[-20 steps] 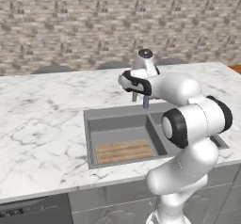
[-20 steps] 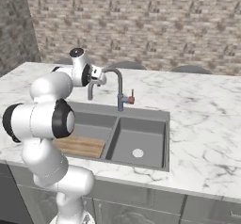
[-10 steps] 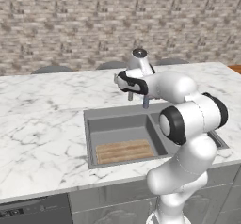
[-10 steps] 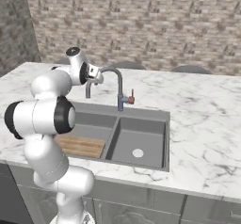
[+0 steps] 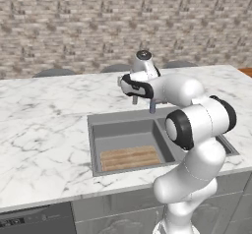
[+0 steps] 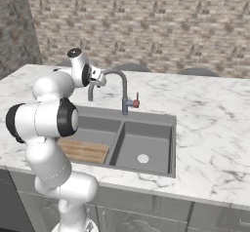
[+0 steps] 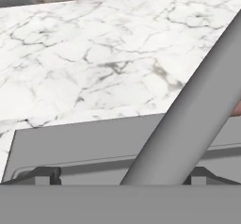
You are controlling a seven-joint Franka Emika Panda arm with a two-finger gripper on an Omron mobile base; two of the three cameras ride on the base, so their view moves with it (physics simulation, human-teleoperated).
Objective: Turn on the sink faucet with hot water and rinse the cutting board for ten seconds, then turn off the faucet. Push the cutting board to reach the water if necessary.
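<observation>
Nearest the base, the cutting board lies flat in the sink's left basin, dry, long axis left-right. Above it the gripper stands with jaws apart — the sink faucet's spout slanting between the fingertips. The red-tipped lever sits farther on, down at the faucet's base — to the gripper's right.

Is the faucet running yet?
Off. No stream falls from the sink faucet spout into the sink, and the cutting board lies dry-looking in the left basin.
</observation>
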